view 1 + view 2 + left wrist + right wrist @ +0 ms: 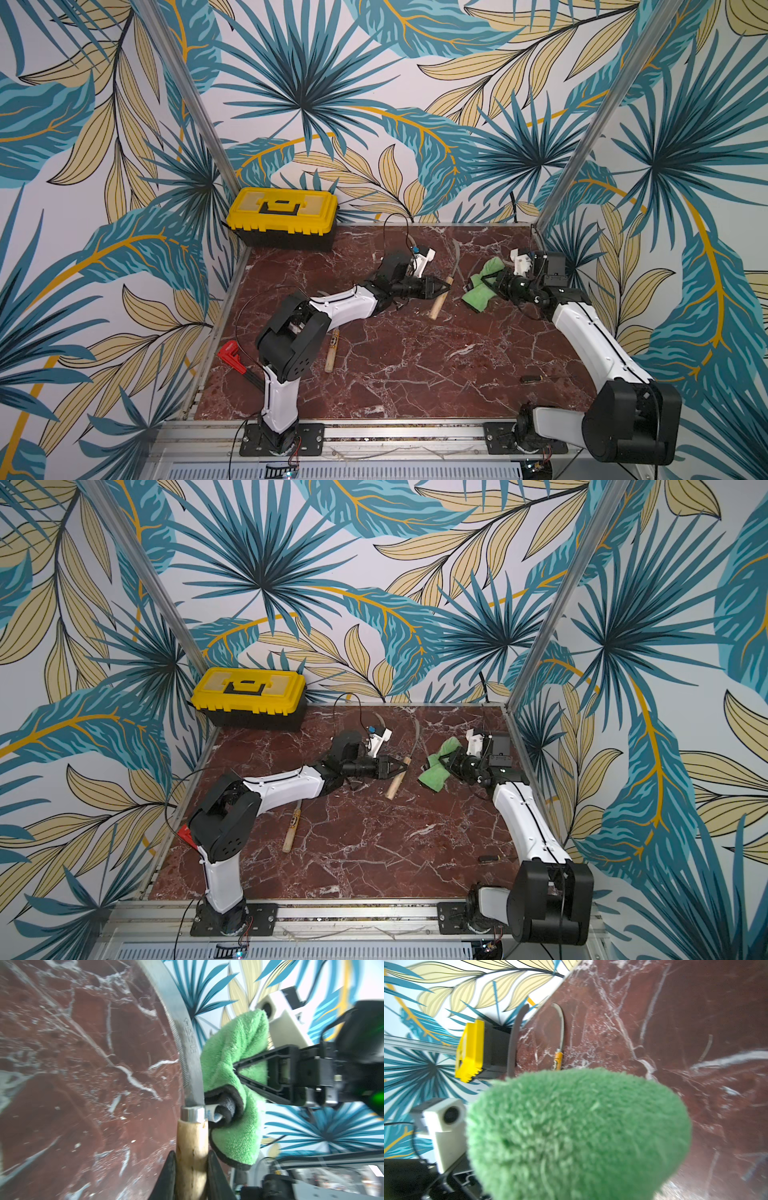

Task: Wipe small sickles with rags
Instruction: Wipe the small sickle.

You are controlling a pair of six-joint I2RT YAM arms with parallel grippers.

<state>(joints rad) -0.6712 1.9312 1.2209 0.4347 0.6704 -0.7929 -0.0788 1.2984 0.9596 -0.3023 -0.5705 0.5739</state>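
Observation:
My left gripper (446, 285) (405, 762) (192, 1164) is shut on the pale wooden handle of a small sickle (440, 301) (395, 782) (192, 1142). The sickle's grey blade (188, 1047) curves toward the back wall. My right gripper (489, 283) (451, 761) (234, 1069) is shut on the green rag (480, 293) (434, 771) (234, 1047). The rag hangs bunched just right of the held sickle, near its metal collar. In the right wrist view the rag (579, 1132) hides the jaws. A second sickle (332, 349) (292, 827) lies partly under the left arm. A third sickle (380, 722) (558, 1059) lies behind the left wrist.
A yellow toolbox (282, 210) (249, 688) stands at the back left corner. The red-handled tool (230, 353) (185, 833) lies at the left edge by the left arm's base. A small dark object (530, 378) (486, 858) lies near the right arm.

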